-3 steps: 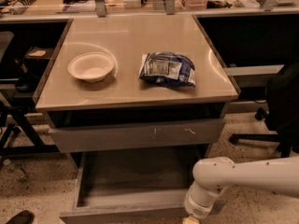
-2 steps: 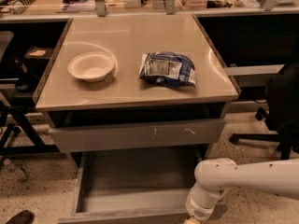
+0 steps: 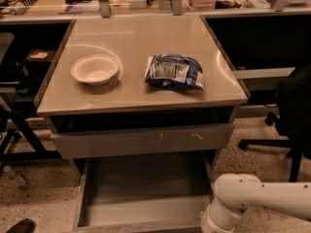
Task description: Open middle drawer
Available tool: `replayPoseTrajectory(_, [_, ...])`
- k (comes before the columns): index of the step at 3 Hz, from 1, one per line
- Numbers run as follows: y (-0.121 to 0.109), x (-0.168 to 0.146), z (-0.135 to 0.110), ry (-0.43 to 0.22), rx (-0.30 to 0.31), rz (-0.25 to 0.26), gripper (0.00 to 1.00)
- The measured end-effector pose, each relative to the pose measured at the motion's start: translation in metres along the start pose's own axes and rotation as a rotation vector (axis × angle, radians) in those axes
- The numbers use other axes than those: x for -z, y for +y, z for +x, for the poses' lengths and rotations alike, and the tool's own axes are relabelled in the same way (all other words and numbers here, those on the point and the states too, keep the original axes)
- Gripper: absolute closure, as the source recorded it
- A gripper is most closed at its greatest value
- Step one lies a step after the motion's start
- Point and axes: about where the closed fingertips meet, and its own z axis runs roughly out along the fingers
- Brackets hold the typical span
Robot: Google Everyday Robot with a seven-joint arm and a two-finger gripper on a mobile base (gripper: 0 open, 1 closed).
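The middle drawer point(image 3: 141, 203) stands pulled out below the taller grey front with pale scratch marks point(image 3: 141, 141). Its inside is bare, and its plain grey front point(image 3: 141, 226) lies along the bottom edge of the camera view. My white arm point(image 3: 257, 200) reaches in from the lower right, and its wrist point(image 3: 218, 220) ends beside the drawer's right front corner. The gripper is below the bottom edge of the view and does not show.
A white bowl point(image 3: 95, 70) and a blue snack bag point(image 3: 174, 72) lie on the cabinet's top point(image 3: 136, 38). A black office chair point(image 3: 291, 110) stands at the right. A dark desk frame point(image 3: 19, 125) stands at the left. Cluttered benches run along the back.
My arm's wrist has shifted slightly right and down. The drawer front sits a little closer to the bottom edge of the view.
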Motion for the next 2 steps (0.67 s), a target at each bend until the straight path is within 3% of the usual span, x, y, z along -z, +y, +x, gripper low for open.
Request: replayPoseTrajectory(2, [0.0235, 0.0003, 0.0148, -0.024, -0.005, -0.041, 0.00])
